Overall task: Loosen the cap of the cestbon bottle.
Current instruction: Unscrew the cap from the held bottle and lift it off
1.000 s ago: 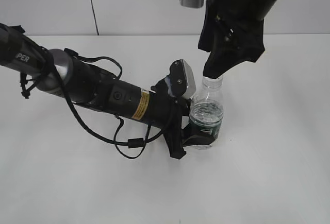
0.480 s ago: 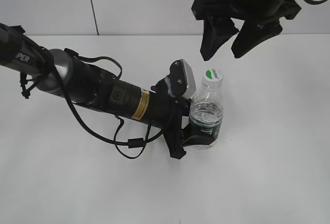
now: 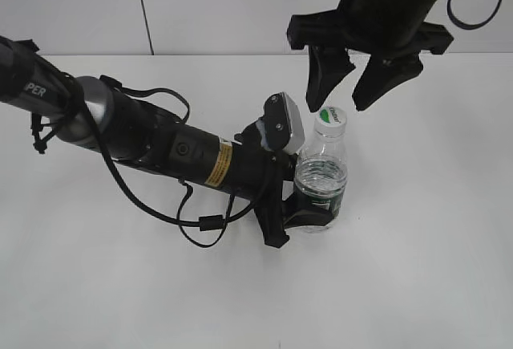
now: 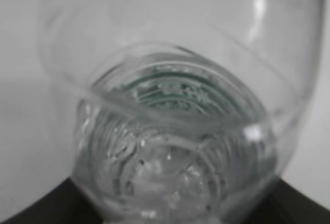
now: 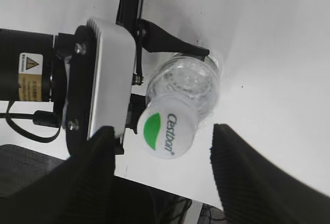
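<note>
The cestbon bottle (image 3: 321, 179) stands upright on the white table, clear with a dark green label band. Its white cap (image 3: 330, 116) with the green mark sits on the neck. My left gripper (image 3: 309, 211) is shut on the bottle's lower body. In the left wrist view the bottle (image 4: 175, 147) fills the frame, with the jaws showing only as dark corners. My right gripper (image 3: 354, 84) is open and hovers just above the cap, fingers apart on either side. In the right wrist view the cap (image 5: 166, 131) lies between the open fingers (image 5: 162, 167), untouched.
The left arm (image 3: 160, 144) lies across the table from the left with a looping black cable (image 3: 200, 225). Its wrist camera (image 3: 284, 123) stands close beside the bottle's neck. A white wall rises behind the white table (image 3: 425, 245).
My right gripper let go of the cap, opened and rose; since half a second ago it has turned a lot and dropped slightly closer over the cap. The bottle and left arm stayed put.
</note>
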`<action>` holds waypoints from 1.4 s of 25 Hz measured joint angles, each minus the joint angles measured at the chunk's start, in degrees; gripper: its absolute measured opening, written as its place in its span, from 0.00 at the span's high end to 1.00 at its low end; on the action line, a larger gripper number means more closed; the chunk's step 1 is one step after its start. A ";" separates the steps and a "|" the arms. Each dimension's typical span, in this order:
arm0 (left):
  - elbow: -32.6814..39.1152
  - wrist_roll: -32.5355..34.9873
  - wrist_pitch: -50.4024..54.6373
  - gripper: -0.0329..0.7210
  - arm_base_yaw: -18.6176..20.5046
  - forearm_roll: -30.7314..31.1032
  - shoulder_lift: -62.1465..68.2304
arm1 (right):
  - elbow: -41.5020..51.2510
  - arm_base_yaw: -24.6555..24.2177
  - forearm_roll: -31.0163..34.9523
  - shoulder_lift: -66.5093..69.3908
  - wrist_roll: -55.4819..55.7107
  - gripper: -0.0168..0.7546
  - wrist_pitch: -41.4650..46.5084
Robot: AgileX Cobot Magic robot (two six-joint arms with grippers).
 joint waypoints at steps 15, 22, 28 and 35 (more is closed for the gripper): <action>0.00 0.00 0.00 0.41 0.00 0.00 0.00 | 0.00 0.00 -0.89 3.17 0.49 0.39 0.11; 0.00 0.00 0.00 0.41 0.00 0.00 0.00 | 0.00 0.00 -0.85 4.00 0.50 0.46 0.11; 0.00 0.00 0.00 0.41 0.00 -0.05 0.00 | 0.00 0.00 -0.42 4.00 0.57 0.59 0.06; 0.00 0.00 0.00 0.41 0.00 -0.05 0.00 | 0.00 0.00 -0.25 4.00 -11.46 0.59 0.06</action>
